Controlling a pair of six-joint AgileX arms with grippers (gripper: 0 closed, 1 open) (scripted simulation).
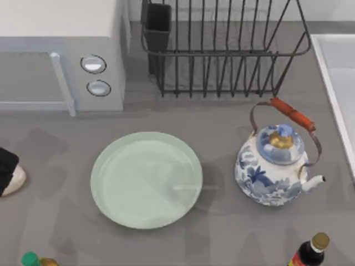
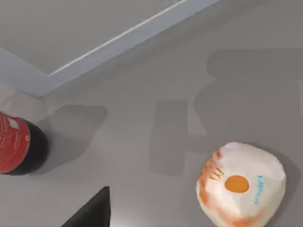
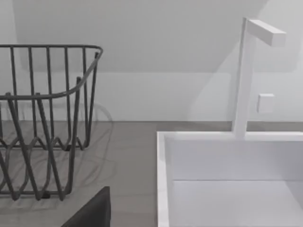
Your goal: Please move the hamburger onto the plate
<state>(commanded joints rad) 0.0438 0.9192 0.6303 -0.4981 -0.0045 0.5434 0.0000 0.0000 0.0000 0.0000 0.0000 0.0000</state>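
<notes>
Item: grey surface [image 1: 222, 233] seen from above, with the pale mint-green plate [image 1: 147, 179] lying bare near its middle. Item: the hamburger [image 1: 13, 181], a small cream bun, at the far left edge of the top view, well apart from the plate; the left wrist view shows it [image 2: 241, 184] resting on the surface with an orange dot and orange marks on its wrapper. Item: the left gripper [image 1: 4, 166], a black shape at the left edge of the top view, partly over the hamburger; whether its fingers are wide or narrow cannot be told, and contact with the bun cannot be judged. A dark finger [image 2: 92, 210] shows at the edge of the left wrist view, clear of the bun. Item: blue-and-white teapot [image 1: 275, 162] with an orange-gripped wire handle, right of the plate and apart from it. Item: white microwave [image 1: 61, 52] at upper left. Item: dark wire dish rack [image 1: 222, 50] at upper centre. Item: white sink [image 3: 227, 179] with a faucet [image 3: 246, 75], beside the rack in the right wrist view. Item: red-labelled dark bottle [image 2: 16, 144] near the hamburger in the left wrist view. Item: dark bottle with a tan cap [image 1: 310, 252] at lower right; green-capped bottle [image 1: 32, 259] at lower left.
</notes>
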